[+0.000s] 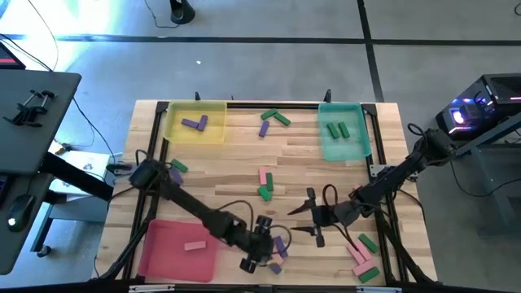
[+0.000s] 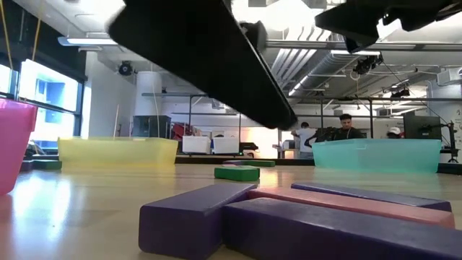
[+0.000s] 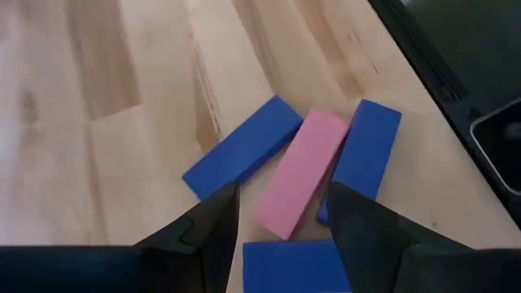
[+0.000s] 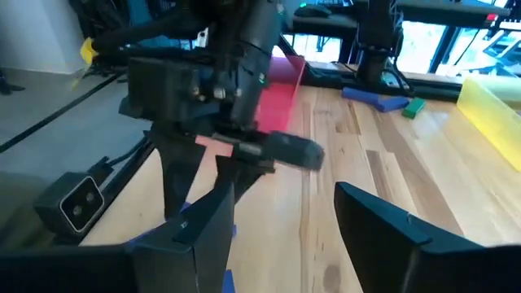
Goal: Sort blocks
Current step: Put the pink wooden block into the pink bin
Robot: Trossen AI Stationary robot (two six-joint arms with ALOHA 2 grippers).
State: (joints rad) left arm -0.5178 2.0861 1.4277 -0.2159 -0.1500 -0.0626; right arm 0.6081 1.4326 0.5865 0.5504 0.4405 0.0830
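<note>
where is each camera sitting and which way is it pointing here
High: above the table, looking straight down; both arms show, left gripper over the purple and pink blocks.
Low: at tabletop height, looking level past those blocks into the room; dark arms overhead.
Left wrist: looks down between its open fingers at the pink block.
Right wrist: looks across the table past its own fingers at the left arm.
Shared: high, low and left wrist views show the same block cluster.

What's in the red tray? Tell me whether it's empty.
Not empty: the red tray holds one pink block, lying flat.

Pale wooden butcher-block table (image 1: 220,175) looks smooth, slight sheen. Translucent yellow plastic tray (image 2: 119,152) and teal one (image 2: 375,154) glossy; small purple rectangular block (image 2: 195,217) matt.
</note>
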